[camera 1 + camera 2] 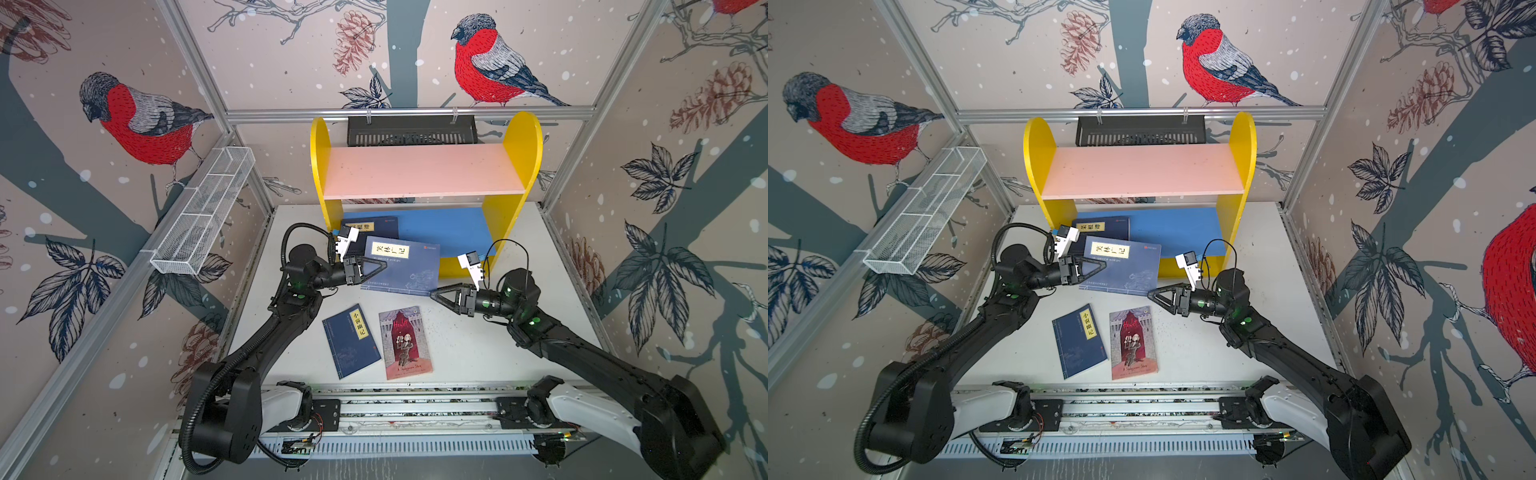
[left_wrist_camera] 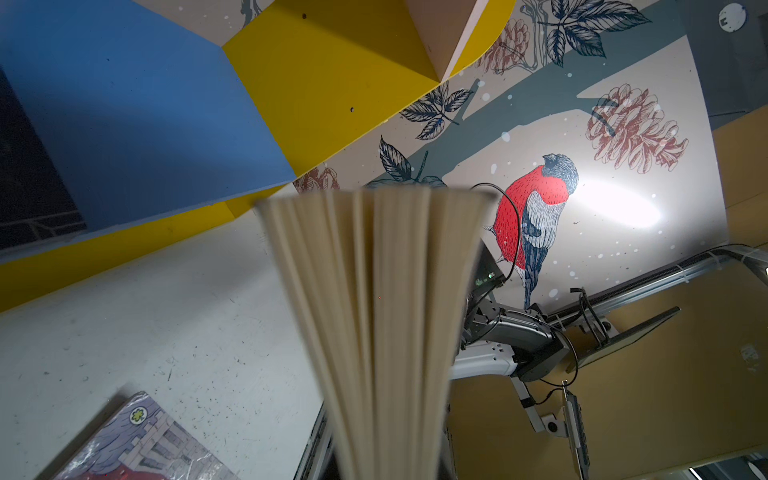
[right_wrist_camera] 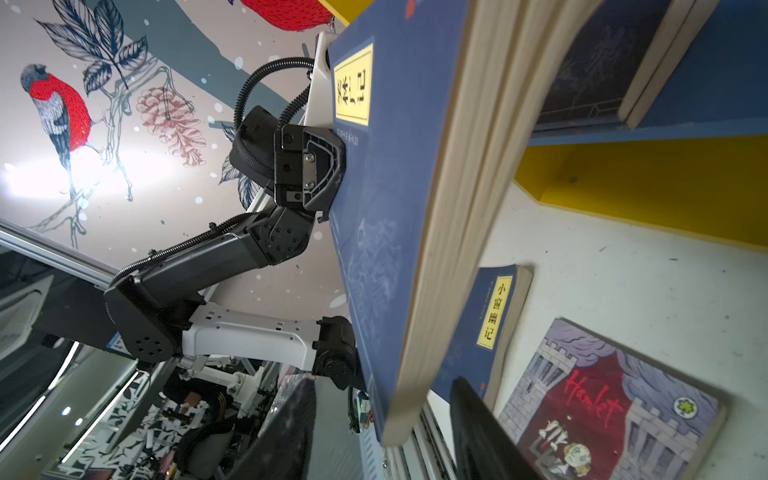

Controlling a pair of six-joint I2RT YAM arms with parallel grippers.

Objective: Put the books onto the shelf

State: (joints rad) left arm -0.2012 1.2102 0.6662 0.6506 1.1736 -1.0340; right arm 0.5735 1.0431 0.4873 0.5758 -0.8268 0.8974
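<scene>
Left gripper (image 1: pixel 376 267) clamps navy yellow-labelled paperback (image 1: pixel 405 270), raised before yellow-sided two-tier wooden shelf (image 1: pixel 424 170) at 12 o'clock. Right gripper (image 1: pixel 436 296) parted, empty, at its 4 o'clock corner. One dark navy book (image 1: pixel 382 226) on blue lower board (image 1: pixel 449 232); small navy paperback (image 1: pixel 351 343) and red-grey Hamlet paperback (image 1: pixel 405 343) lie unshelved at 6 o'clock.

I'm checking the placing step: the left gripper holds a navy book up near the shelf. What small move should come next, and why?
Probably the left gripper should ease the held navy book forward onto the blue lower board. It is shut on the book's edge, the book hangs before the shelf, the right gripper is open and apart, and bare board lies beside the shelved book.
</scene>
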